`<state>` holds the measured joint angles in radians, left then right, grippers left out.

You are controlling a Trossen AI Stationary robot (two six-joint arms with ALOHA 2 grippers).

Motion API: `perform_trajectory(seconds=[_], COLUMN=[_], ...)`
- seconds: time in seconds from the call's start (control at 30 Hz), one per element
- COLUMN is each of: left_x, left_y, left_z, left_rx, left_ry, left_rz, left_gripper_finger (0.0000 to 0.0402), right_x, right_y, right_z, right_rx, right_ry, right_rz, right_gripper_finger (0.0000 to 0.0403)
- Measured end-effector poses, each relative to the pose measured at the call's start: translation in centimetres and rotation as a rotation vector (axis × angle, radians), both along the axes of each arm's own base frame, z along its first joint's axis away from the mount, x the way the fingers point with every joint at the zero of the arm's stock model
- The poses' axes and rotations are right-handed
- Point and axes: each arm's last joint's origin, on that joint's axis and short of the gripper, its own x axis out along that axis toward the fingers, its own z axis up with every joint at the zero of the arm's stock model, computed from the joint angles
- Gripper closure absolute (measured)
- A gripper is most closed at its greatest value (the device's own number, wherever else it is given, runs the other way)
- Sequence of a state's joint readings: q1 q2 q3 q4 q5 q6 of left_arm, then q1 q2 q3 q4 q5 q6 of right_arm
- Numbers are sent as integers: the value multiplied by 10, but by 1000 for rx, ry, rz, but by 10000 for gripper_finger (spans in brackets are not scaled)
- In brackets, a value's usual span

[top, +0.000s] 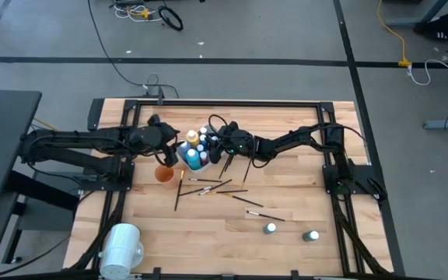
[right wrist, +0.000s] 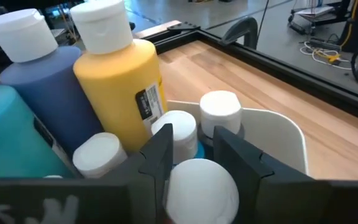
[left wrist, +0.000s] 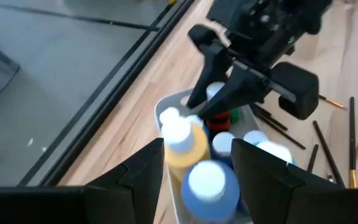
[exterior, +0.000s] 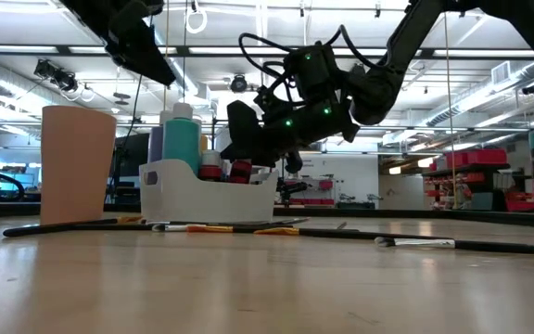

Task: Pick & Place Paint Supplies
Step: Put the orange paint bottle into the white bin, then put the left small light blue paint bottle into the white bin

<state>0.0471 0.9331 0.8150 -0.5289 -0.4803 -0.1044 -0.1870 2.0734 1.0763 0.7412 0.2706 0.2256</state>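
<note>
Two pincers hung over the white tub (top: pixel 195 155) at upper centre of the high view. The right pincer (right wrist: pixel 192 163) straddled a white-capped bottle (right wrist: pixel 202 188) inside it, fingers close on the cap; a grip I couldn't confirm. The left pincer (left wrist: pixel 197 168) gaped empty above the yellow bottle (left wrist: pixel 185 146). Brushes (top: pixel 208 187) lay on the tabletop (top: pixel 286 233) lower down. That bottle's body was plainly visible.

The wooden table (top: pixel 208 225) carries a white tub (exterior: pixel 207 195), an orange cup (top: pixel 163 173), scattered brushes (top: pixel 212 187), two loose bottles (top: pixel 290 232) and a white cylinder (top: pixel 121 245).
</note>
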Motion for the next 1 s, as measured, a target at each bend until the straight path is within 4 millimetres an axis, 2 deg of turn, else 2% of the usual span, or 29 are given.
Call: perform_trajectory(seconds=[0.17, 0.5, 0.73, 1.0], left_x=[13, 17, 17, 17], left_y=[0, 0, 0, 0], left_z=[-3, -6, -6, -7], left_rx=[35, 38, 38, 26], left_ry=[6, 26, 26, 25], left_rz=[-44, -48, -47, -58], left_gripper_finger=[205, 205, 205, 205], right_x=[-1, -1, -3, -16], right_y=[-6, -10, -8, 4], right_z=[0, 4, 26, 66], right_rx=[1, -47, -60, -59], right_ry=[0, -24, -86, -38], right_rz=[-5, 135, 155, 420], right_gripper_finger=[263, 263, 263, 262])
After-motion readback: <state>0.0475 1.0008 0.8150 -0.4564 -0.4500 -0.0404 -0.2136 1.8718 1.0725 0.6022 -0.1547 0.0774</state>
